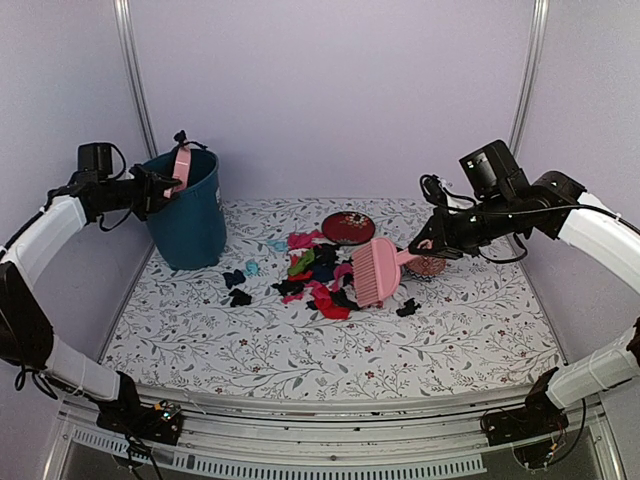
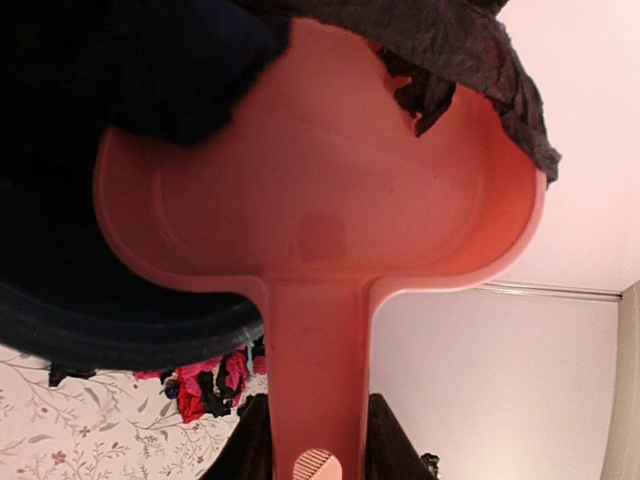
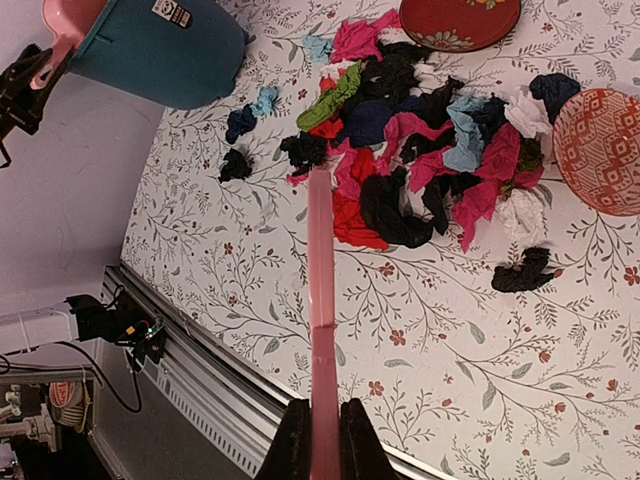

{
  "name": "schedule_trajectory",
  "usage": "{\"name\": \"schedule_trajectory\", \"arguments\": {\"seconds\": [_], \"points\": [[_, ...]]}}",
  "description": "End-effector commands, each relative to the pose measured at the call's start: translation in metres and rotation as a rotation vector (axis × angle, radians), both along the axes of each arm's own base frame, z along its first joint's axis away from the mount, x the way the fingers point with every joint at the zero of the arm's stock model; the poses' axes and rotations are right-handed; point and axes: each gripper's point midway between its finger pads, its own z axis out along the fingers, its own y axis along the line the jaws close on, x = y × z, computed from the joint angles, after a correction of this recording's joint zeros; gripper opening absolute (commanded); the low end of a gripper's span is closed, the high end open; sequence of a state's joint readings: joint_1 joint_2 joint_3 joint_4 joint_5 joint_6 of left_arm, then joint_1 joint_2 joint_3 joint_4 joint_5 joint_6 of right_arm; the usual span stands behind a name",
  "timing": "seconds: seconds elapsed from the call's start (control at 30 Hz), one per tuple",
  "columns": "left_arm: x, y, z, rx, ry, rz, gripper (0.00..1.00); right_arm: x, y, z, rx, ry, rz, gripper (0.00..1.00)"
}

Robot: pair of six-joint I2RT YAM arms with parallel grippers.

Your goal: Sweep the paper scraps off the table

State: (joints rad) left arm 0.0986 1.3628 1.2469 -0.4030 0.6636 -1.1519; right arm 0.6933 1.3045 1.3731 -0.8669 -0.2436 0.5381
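Observation:
The paper scraps point(image 1: 316, 274) lie heaped in black, pink, red, green and blue at the middle of the table point(image 1: 300, 350); a few stray bits point(image 1: 238, 288) lie to the left. My right gripper point(image 1: 425, 244) is shut on the handle of a pink brush point(image 1: 378, 270), whose head hovers above the heap's right edge. In the right wrist view the brush point(image 3: 321, 260) shows edge-on, reaching toward the scraps point(image 3: 420, 150). My left gripper point(image 1: 163, 188) is shut on a pink dustpan point(image 1: 182, 168), tipped over a teal bin point(image 1: 188, 210). Black scraps point(image 2: 455, 55) hang at the dustpan's point(image 2: 320, 200) far lip.
A dark-red plate point(image 1: 348, 227) sits behind the heap. A pink patterned dish point(image 1: 430, 266) stands right of the brush, partly hidden by it. One black scrap point(image 1: 408, 308) lies apart at the front right. The bin stands at the table's back left corner.

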Motion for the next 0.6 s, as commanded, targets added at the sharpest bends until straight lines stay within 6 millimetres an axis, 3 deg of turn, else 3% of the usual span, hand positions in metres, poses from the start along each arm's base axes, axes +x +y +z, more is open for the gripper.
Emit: {"name": "schedule_trajectory", "arguments": {"seconds": [0.0,0.1,0.23,0.37,0.5,0.57], "points": [[-0.003,-0.005,0.046,-0.169,-0.122,-0.01,0.14,0.004,0.003,0.001,0.007,-0.02,0.006,0.02],[-0.002,-0.003,0.051,-0.178,-0.137,0.0,0.14,0.005,0.002,0.001,0.001,-0.023,0.007,0.02],[-0.002,-0.001,0.043,-0.253,-0.114,0.004,0.14,0.007,0.005,0.001,-0.001,-0.026,0.017,0.02],[-0.003,0.001,0.052,-0.3,-0.139,0.018,0.14,0.01,0.007,0.003,-0.005,-0.032,0.023,0.02],[-0.003,0.003,0.029,-0.308,-0.077,0.028,0.14,0.011,0.011,0.002,0.001,-0.028,0.033,0.02],[-0.007,0.001,0.028,-0.337,-0.075,0.03,0.14,0.012,0.011,0.003,0.002,-0.026,0.035,0.02]]}}
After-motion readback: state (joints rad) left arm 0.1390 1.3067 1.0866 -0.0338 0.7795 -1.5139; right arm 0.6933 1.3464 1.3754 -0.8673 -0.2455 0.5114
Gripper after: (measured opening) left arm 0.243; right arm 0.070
